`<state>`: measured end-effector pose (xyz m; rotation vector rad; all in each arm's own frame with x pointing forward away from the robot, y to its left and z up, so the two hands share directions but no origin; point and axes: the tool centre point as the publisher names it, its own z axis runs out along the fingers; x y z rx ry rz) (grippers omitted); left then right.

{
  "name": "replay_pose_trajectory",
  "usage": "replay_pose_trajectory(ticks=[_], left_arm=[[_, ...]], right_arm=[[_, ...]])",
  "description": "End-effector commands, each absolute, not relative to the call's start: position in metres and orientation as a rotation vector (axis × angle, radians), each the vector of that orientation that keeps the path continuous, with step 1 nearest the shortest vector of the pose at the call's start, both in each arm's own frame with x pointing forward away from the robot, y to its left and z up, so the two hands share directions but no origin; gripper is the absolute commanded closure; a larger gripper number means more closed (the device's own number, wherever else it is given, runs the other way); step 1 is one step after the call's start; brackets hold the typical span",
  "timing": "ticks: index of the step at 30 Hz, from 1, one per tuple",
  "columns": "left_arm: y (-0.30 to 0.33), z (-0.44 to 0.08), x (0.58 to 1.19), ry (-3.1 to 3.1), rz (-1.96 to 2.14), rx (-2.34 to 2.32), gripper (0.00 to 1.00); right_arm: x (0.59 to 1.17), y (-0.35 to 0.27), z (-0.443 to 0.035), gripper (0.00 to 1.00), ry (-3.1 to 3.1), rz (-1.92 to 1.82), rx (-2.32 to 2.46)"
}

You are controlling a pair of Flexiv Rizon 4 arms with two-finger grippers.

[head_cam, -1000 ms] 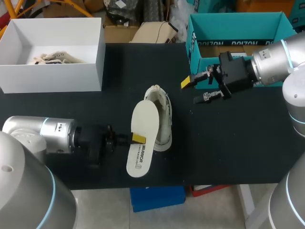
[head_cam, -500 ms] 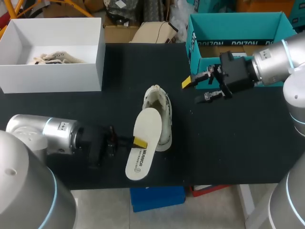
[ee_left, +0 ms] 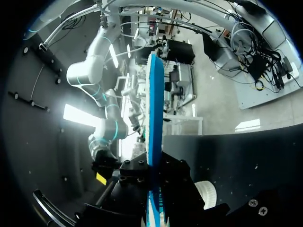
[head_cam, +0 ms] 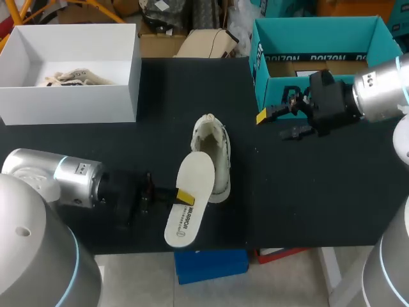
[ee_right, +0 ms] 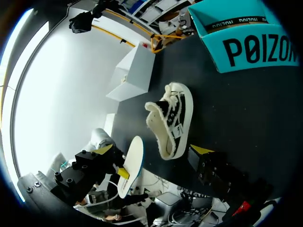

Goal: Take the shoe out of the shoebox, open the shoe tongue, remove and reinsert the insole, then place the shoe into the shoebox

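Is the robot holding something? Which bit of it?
The left pincer holds the insole by its side edge, about halfway along. The right pincer is open and holds nothing.

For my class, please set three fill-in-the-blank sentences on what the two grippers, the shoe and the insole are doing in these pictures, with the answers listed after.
1. The jaws of the left gripper are shut on the ____.
2. The jaws of the right gripper are ____, holding nothing.
3. The shoe lies on the ____, outside the teal shoebox.
Missing words: insole; open; table.
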<state>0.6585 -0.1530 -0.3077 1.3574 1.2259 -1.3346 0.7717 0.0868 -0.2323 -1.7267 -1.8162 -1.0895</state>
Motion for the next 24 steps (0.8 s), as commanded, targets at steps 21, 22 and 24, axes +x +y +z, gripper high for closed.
replay_pose_trajectory(ticks=[21, 22, 24], left_arm=[[-0.147, -0.310, 0.649, 1.251, -1.361, 1.320, 1.00], [-0.147, -0.310, 0.649, 1.251, -1.361, 1.320, 1.00], [-0.147, -0.310, 0.649, 1.251, -1.361, 1.320, 1.00]], right_arm=[[0.727, 0.060, -0.240, 0.00, -2.263, -1.290, -1.874], [0.725, 0.058, -0.242, 0.00, -2.288, -1.304, -1.887], [0.720, 0.053, -0.246, 0.00, -2.335, -1.314, -1.892]])
